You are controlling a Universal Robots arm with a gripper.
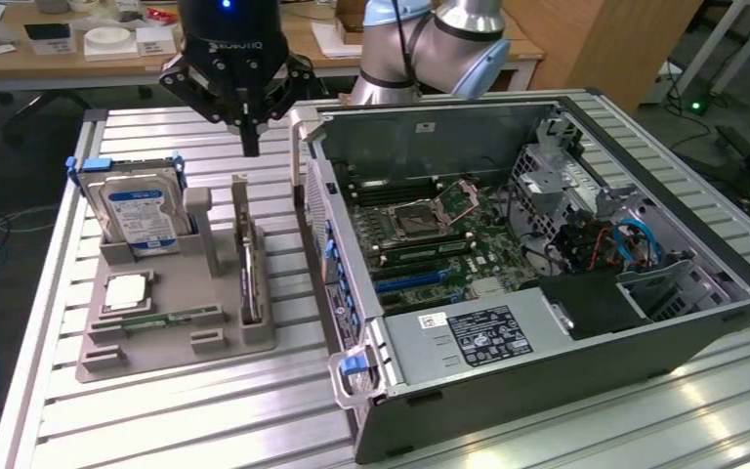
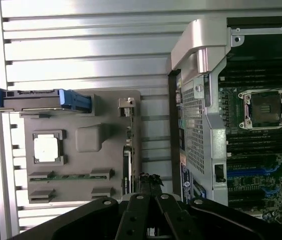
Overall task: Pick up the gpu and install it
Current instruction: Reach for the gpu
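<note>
Exterior view | step: reaching for pickup, nothing grasped | gripper (image 1: 250, 147): pressed together, hovered over tray (image 1: 153, 360) | gpu (image 1: 246, 259): stood on edge in tray slot, beside hard drive (image 1: 141, 220) | next: likely called for spreading fingers, straddling card's top edge

Legible markings: one brand name.
"ROBOTIQ" lettering (image 1: 231, 44), white and upright, stands on the black body of the hand (image 1: 250, 147). The print is too small to read on the blue label (image 1: 141, 217) on the hard drive (image 1: 134, 184) and the black-and-white label (image 1: 479, 332) on the power supply (image 1: 408, 360).
</note>
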